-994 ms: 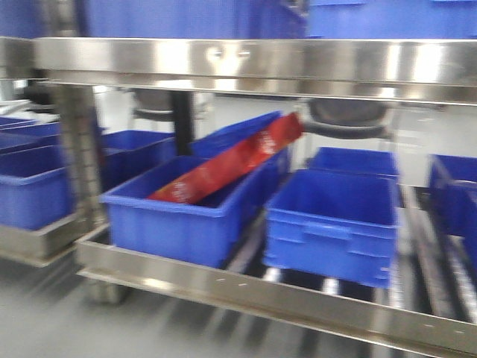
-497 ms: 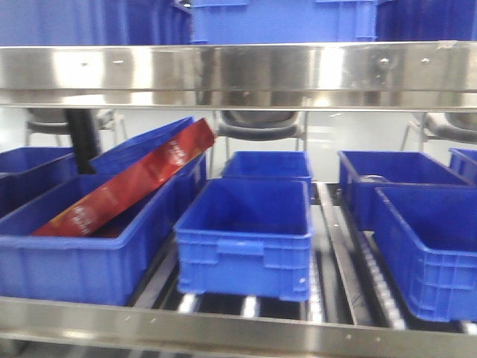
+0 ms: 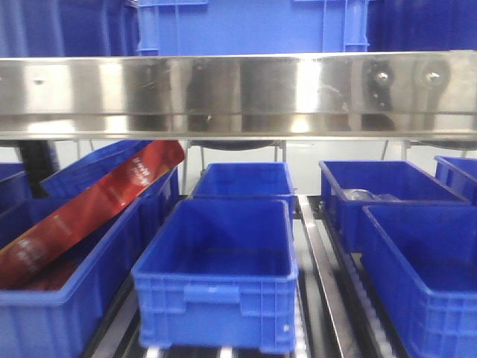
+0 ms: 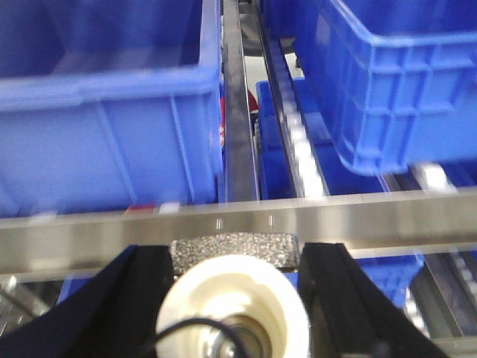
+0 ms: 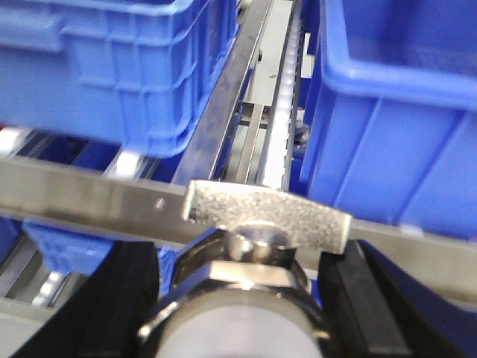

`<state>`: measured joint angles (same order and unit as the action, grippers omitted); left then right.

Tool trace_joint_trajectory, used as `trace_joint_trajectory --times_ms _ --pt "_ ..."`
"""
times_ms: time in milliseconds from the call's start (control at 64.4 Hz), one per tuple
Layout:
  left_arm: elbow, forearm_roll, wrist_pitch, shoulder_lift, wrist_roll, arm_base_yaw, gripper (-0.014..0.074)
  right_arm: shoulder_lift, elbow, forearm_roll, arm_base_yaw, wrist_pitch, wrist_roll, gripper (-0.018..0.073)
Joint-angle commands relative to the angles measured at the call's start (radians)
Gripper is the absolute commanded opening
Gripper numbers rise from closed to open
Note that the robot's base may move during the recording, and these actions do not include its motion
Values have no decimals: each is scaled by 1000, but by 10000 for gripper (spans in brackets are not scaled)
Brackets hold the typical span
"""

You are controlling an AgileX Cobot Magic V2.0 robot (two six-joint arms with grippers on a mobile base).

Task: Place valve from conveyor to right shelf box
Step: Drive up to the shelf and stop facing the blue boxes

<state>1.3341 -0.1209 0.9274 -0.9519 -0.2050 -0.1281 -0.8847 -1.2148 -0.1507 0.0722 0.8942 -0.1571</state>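
Shift: red packet (image 3: 82, 212) has slid leftward, centre box (image 3: 220, 276) looms nearer than a second ago; I judge we're closing on the shelf (image 3: 238, 93) for drop-off.
Left pincer (image 4: 232, 298): clamped round a cream ring (image 4: 231, 280).
Right pincer (image 5: 246, 261): gripping the valve (image 5: 242, 302), just short of the shelf rail (image 5: 74, 194).
Right box (image 3: 425, 268): cropped by the frame; I can't see its floor.
Conveyor: in view.

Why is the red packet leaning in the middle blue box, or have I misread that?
Wrong box: the red packet leans in the left box, not the middle box, which looks empty. The front view shows it.
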Motion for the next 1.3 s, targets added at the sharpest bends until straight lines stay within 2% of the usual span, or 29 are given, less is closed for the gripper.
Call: trace_joint_trajectory --times_ms 0,1289 --pt "7 -10 -56 10 7 6 -111 8 -11 5 -1 -73 -1 -154" --pt "7 -10 -56 10 7 6 -111 8 -11 5 -1 -73 -1 -154"
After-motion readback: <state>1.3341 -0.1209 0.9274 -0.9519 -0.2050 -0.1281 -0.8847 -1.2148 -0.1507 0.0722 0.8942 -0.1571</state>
